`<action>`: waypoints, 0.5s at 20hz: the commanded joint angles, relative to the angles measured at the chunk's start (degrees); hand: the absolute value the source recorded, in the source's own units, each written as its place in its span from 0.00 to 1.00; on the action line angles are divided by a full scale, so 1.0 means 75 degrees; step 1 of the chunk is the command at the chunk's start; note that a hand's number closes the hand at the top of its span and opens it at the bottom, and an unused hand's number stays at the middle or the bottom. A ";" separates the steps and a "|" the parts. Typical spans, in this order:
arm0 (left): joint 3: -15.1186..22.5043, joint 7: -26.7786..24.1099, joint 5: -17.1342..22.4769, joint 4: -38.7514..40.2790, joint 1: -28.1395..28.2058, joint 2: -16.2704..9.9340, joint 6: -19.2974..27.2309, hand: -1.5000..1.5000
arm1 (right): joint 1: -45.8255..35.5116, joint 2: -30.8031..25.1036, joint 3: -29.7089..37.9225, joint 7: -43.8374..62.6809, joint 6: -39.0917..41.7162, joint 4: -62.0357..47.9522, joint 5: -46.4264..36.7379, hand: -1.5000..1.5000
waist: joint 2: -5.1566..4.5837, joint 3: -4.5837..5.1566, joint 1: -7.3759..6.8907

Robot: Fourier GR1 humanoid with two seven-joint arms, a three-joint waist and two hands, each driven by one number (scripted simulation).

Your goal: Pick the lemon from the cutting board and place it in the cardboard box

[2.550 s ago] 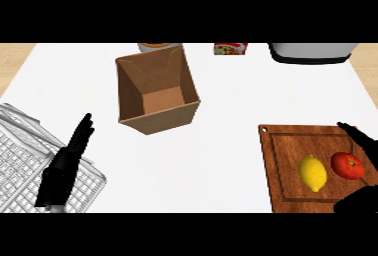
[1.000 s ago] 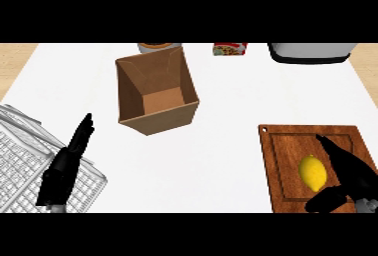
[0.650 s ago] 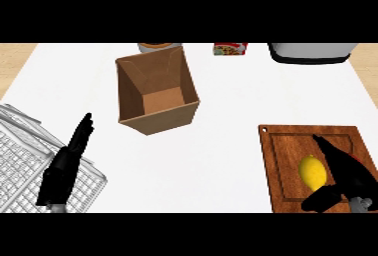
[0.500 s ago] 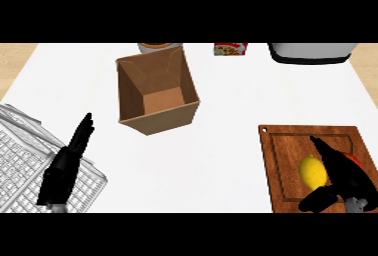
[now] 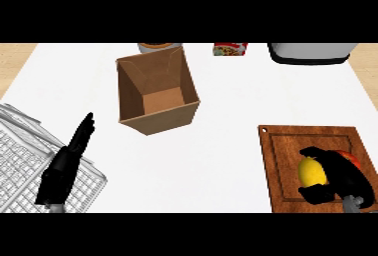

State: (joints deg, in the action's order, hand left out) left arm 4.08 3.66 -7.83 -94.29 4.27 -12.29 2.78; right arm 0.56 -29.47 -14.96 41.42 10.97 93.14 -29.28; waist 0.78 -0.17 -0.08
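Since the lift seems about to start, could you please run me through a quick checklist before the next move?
1. Right hand at the lemon: ok, fingers curl over its top and the thumb sits below it.
2. Lemon off the board: not ok, it looks to rest there.
3. Red fruit free of the grasp: cannot tell, the hand hides most of it.
4. Box open, upright: ok, its bare floor shows.
5. Path to the box: ok, bare counter between.
6. Left hand out of the way: ok, open over the rack.
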 commanded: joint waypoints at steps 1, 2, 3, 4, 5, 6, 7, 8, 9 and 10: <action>-0.0780 -0.0087 0.0020 0.0632 -0.0176 -0.0287 0.0170 0.50 | -0.0353 0.0036 0.0033 -0.0285 0.0031 -0.0496 -0.0333 1.00 | -0.0115 0.0024 -0.0023; -0.0615 0.0226 0.0078 0.0073 0.0063 -0.0242 0.0079 0.50 | -0.0246 0.0179 -0.0147 -0.0412 -0.0422 -0.0469 -0.0833 1.00 | -0.0104 0.0021 -0.0031; -0.0531 0.0384 -0.0111 0.0324 -0.0207 -0.0094 0.0293 0.50 | -0.0350 0.0033 -0.0122 -0.0479 -0.0672 -0.0726 -0.1192 1.00 | -0.0114 0.0020 -0.0023; -0.0539 0.0080 -0.0179 0.0856 -0.0438 0.0050 0.0397 0.50 | -0.0149 -0.0217 -0.0084 -0.0202 -0.0560 -0.0081 -0.1303 1.00 | -0.0108 0.0028 0.0067; -0.0643 0.0225 0.0011 0.0255 -0.0002 -0.0106 0.0264 0.50 | -0.0076 -0.0468 0.0127 -0.0565 -0.0626 -0.0294 -0.1332 1.00 | -0.0099 0.0023 0.0016; -0.0643 0.0367 -0.0143 0.0364 -0.0278 -0.0129 0.0317 0.50 | 0.0140 -0.0128 -0.0169 -0.0800 -0.1146 -0.0443 -0.1719 1.00 | -0.0105 0.0021 0.0030; -0.0593 -0.0056 -0.0209 0.0537 -0.0010 -0.0094 0.0318 0.50 | -0.0088 -0.0063 -0.0125 -0.0434 -0.0980 -0.0253 -0.1788 1.00 | -0.0104 0.0025 0.0014; -0.0432 0.0318 -0.0248 0.0179 -0.0032 0.0094 0.0405 0.50 | -0.0196 -0.0324 0.0133 -0.0562 -0.0618 -0.0100 -0.1616 1.00 | -0.0099 0.0024 0.0012; -0.0423 0.0595 -0.0341 0.0091 -0.0235 0.0104 0.0447 0.50 | -0.0224 0.0142 -0.0153 -0.0479 -0.1015 -0.0273 -0.2011 1.00 | -0.0102 0.0022 0.0005; -0.0789 0.0204 0.0052 0.0339 -0.0083 -0.0234 0.0033 0.50 | 0.0081 -0.0150 0.0055 -0.0557 -0.0988 0.0182 -0.1946 1.00 | -0.0097 0.0025 0.0033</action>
State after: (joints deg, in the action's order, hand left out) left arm 3.58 4.50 -9.06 -94.89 4.46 -11.19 3.96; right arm -0.38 -30.30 -15.19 37.66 5.03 92.37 -41.09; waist 0.58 -0.13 0.00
